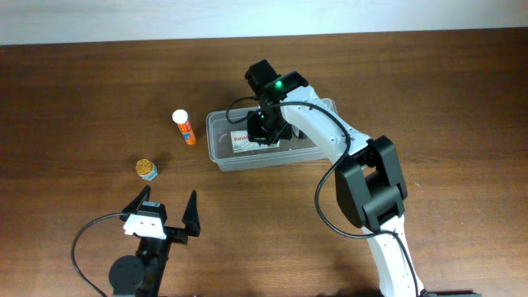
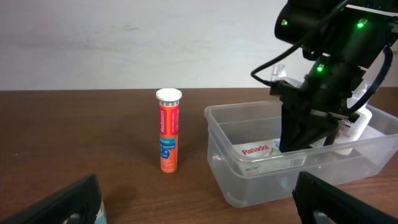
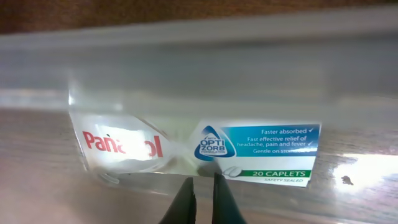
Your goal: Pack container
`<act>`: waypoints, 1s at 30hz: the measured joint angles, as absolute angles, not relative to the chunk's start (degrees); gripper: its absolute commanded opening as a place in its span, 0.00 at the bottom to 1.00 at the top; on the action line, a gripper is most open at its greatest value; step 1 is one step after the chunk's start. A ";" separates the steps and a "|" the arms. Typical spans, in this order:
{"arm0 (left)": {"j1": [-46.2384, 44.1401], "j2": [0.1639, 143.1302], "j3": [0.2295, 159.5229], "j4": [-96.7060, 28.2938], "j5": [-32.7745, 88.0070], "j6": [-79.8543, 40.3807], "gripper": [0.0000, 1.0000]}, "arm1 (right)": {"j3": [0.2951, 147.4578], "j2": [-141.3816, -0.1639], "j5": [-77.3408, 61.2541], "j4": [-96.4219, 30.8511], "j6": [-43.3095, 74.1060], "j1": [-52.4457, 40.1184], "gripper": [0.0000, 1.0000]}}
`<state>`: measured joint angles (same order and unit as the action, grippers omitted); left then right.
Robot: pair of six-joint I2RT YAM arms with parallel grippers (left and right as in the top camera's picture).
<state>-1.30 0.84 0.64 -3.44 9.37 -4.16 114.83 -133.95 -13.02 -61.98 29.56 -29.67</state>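
Observation:
The container [image 1: 307,153] is a clear plastic tub at mid-table. A white Panadol box [image 1: 242,140] lies inside it at the left end. My right gripper [image 1: 264,130] reaches down into the tub beside the box. In the right wrist view its fingertips [image 3: 202,182] are almost together with nothing between them, just short of the box [image 3: 261,146] and the tub wall [image 3: 186,62]. My left gripper [image 1: 167,216] is open and empty near the front edge. Its view shows the tub [image 2: 225,183], the box [image 2: 258,150] and the right gripper [image 2: 297,134].
An orange tube with a white cap [image 1: 185,127] stands left of the tub, upright in the left wrist view [image 2: 168,130]. A small jar with a gold lid [image 1: 147,169] sits further front-left. A white object [image 2: 360,123] shows in the tub's right end.

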 measured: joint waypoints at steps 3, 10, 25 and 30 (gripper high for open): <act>-1.30 0.84 0.64 -3.44 9.37 -4.16 0.99 | 114.83 -133.95 -12.80 -61.69 29.54 -29.74 0.04; -1.30 0.84 0.64 -3.44 9.37 -4.16 0.99 | 114.80 -134.13 -11.68 -57.76 29.67 -30.87 0.04; -1.30 0.84 0.64 -3.44 9.37 -4.16 0.99 | 114.78 -134.13 -6.44 -53.67 34.04 -31.70 0.04; -1.30 0.84 0.64 -3.44 9.37 -4.16 0.99 | 114.78 -134.13 -5.61 -51.70 35.38 -31.70 0.04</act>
